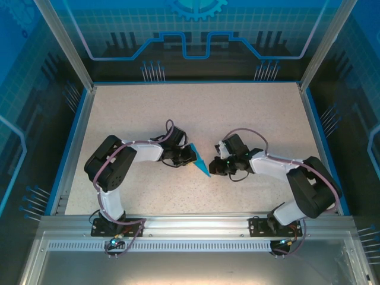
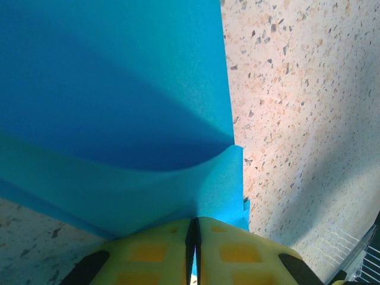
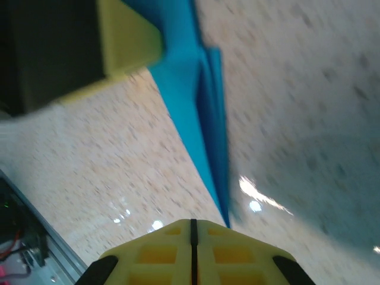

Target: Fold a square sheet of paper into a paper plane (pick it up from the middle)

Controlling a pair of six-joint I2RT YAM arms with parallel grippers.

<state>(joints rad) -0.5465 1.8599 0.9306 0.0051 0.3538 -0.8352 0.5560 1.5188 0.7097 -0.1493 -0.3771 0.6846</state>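
- Left gripper (image 2: 193, 252) is pinched shut on the paper plane (image 2: 119, 89) — teal, folded, out over the middle of the speckled table (image 1: 178, 113).
- Right gripper (image 3: 193, 249) is closed on nothing — the paper plane's pointed end lies just beside its tips.

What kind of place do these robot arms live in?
Probably a robot lab work cell: the left arm and right arm are bolted to an aluminium frame, with a speckled tabletop and blue circuit-pattern panels around it.
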